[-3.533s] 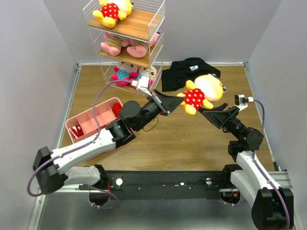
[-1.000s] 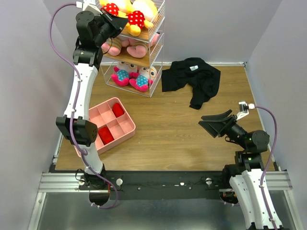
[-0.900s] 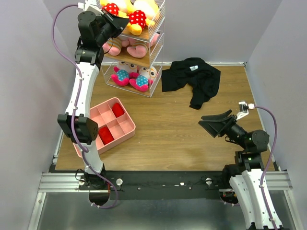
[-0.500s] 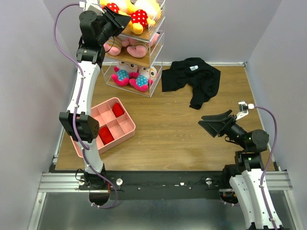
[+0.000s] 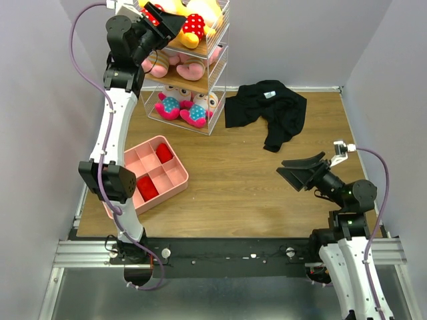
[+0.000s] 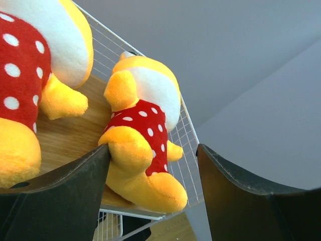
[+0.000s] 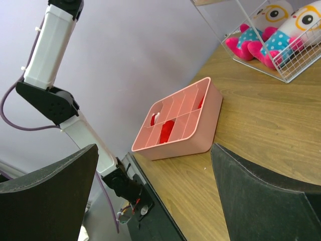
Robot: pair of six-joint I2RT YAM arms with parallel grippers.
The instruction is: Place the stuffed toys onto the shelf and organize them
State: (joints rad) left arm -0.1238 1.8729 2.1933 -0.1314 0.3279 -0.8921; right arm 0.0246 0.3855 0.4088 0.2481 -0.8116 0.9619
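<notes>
Stuffed toys (image 5: 193, 27): all six sit on the shelf (image 5: 212, 63), a wire rack at the table's (image 5: 240, 180) far-left corner.
Top board: two yellow dolls in red polka-dot outfits. The right one (image 6: 143, 145) is by the mesh wall with its feet at the board's edge. The other (image 6: 30, 85) is just beside it.
Middle board: two pink dolls (image 5: 157, 63), side by side.
Bottom board: two white-faced dolls with glasses (image 5: 200, 112).
Left gripper (image 6: 150, 201) is up at the top tier, jaws parted either side of the right yellow doll. One finger (image 6: 60, 196) is at its leg; it grips nothing.
Right gripper (image 5: 293, 172) is near the table's right edge, spread wide and empty.
Pink tray (image 5: 177, 180) is by the left edge, with red items in three compartments.
Black garment (image 5: 267, 107) lies toward the far-right corner.
Bare wood runs between tray and right gripper.
</notes>
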